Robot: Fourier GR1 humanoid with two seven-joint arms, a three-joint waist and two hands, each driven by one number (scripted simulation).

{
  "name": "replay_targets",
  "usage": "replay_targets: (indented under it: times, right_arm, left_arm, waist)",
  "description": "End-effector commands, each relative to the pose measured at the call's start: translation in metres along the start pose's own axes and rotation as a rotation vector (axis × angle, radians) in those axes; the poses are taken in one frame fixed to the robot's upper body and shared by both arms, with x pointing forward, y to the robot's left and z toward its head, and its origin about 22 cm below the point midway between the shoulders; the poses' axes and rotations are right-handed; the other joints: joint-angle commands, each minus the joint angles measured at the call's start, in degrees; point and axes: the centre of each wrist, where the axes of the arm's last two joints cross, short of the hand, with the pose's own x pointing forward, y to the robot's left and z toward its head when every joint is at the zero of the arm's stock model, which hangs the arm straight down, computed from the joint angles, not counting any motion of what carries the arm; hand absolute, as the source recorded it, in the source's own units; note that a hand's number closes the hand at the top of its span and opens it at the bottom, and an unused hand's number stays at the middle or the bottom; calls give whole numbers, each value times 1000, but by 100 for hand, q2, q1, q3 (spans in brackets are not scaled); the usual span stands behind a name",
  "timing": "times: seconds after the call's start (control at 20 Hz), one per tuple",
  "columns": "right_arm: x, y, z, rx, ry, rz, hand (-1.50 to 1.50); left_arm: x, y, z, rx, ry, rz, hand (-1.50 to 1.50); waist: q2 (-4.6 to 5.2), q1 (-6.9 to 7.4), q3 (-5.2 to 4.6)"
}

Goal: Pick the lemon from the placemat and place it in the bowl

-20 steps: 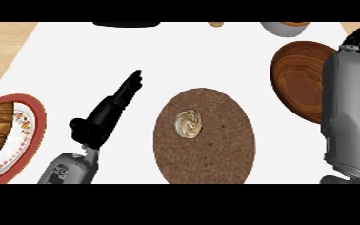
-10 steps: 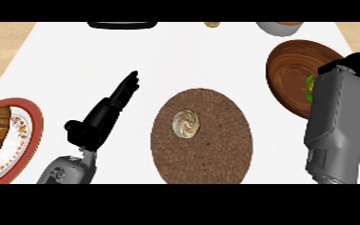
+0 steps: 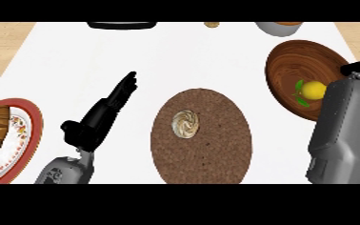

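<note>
The right hand (image 3: 352, 69) shows only as a dark sliver at the top of the grey right forearm (image 3: 337, 133) by the view's right edge, so whether it is open or closed, or has hold of anything, cannot be told. What has changed is that forearm's position: a second ago it lay over the brown wooden bowl (image 3: 292, 57) and hid most of its inside, and now it is drawn back toward the lower right, leaving the bowl's hollow in sight. In that hollow, just left of the hand and close beside the forearm, sits the round yellow lemon (image 3: 314, 90), apart from the hand as far as can be seen. For the task this most likely means that the placing is done and the arm is clearing away. The lemon looks smooth, bright and whole, with a couple of small green leaves at its left side, and it rests low against the bowl's inner wall. The oval brown cork placemat (image 3: 211, 157), well to the left of the right hand, carries only a cream spiral-patterned disc (image 3: 186, 123). The left hand (image 3: 105, 114) rests to the left of the mat, unmoved, its fingers straight and holding nothing.
</note>
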Motion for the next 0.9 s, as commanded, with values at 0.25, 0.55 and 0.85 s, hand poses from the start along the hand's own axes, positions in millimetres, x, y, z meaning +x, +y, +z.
replay_targets:
  times: [0.25, 0.55, 0.85]
  right_arm:
    - [-13, -56, -26, -218, 281, -347, -150]
    - [-54, -79, -44, -364, 313, -399, -150]
    - [-87, -107, -46, -397, 305, -460, -150]
  left_arm:
    - [0, -6, -3, 7, 7, -15, 0]
    - [-5, -5, 4, -2, 17, 10, 0]
    - [-5, -6, 3, -8, 21, 3, 0]
  waist:
    - [-65, -7, -2]
    - [-87, 22, -5]
    - [-126, 3, 4]
